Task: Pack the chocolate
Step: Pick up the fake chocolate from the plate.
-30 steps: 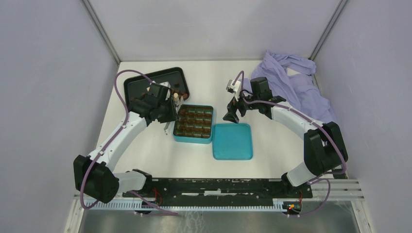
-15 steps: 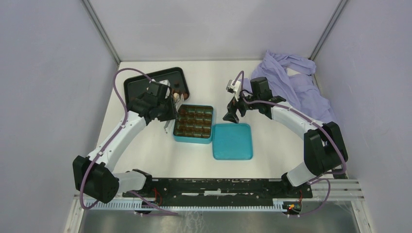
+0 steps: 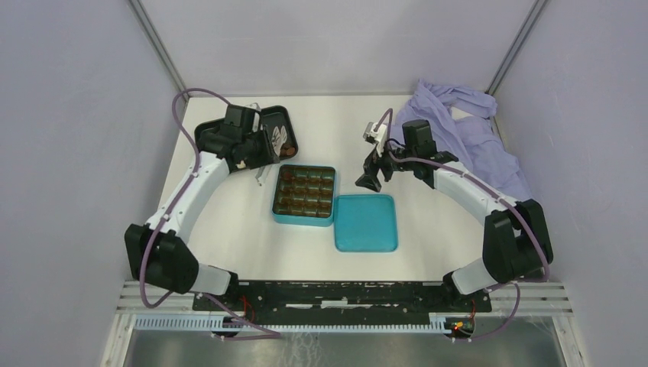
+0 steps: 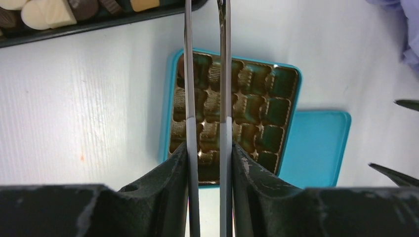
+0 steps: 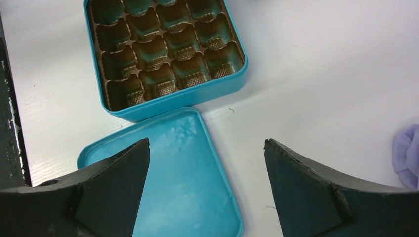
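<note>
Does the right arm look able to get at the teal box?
Probably yes: the right hand hangs open close to the teal box, whose lid lies off beside it, and nothing stands between them.

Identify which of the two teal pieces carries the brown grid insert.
The teal box, the one next to the black tray: the brown grid insert fills it. The teal lid beside it, toward the right arm, is plain and flat.

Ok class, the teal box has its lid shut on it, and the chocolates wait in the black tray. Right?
No: the lid lies off, beside the open teal box, as the right wrist view shows. The chocolates are in the black tray.
</note>
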